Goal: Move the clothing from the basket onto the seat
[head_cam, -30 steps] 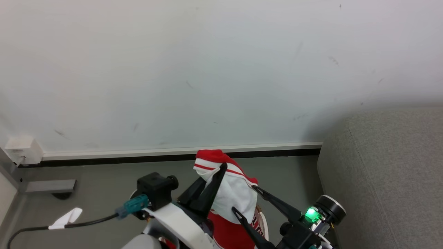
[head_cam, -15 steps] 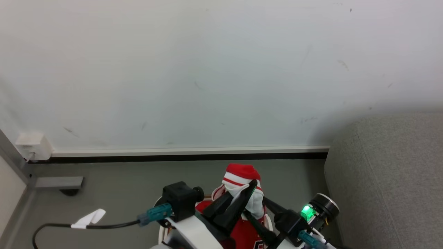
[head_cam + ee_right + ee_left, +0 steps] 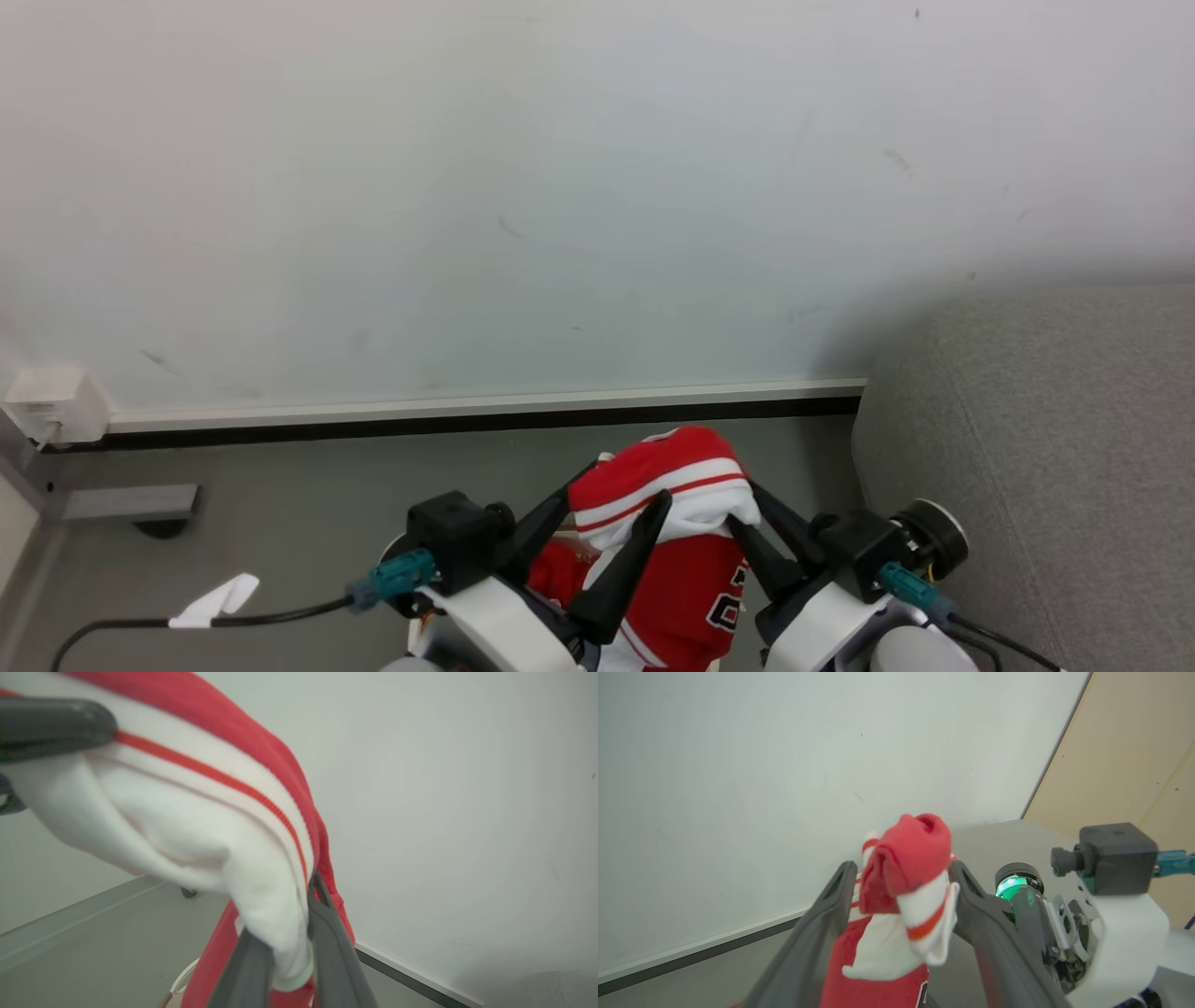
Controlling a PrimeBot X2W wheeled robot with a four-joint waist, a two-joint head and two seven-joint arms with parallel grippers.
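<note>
White wall (image 3: pixel 560 187), red-white jersey (image 3: pixel 672 485), black print (image 3: pixel 724 607) unreadable, right gripper (image 3: pixel 740 502) pinching

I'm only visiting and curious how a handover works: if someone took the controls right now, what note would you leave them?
Left tool: open, one finger on either side of the jersey, not gripping it.
Right tool: shut on the jersey's white fabric.
The jersey hangs in the air above the basket. The seat is to the robot's right.
Done: jersey lifted.
Left: carry it to the seat and release it. What else is in the basket can't be seen.
</note>
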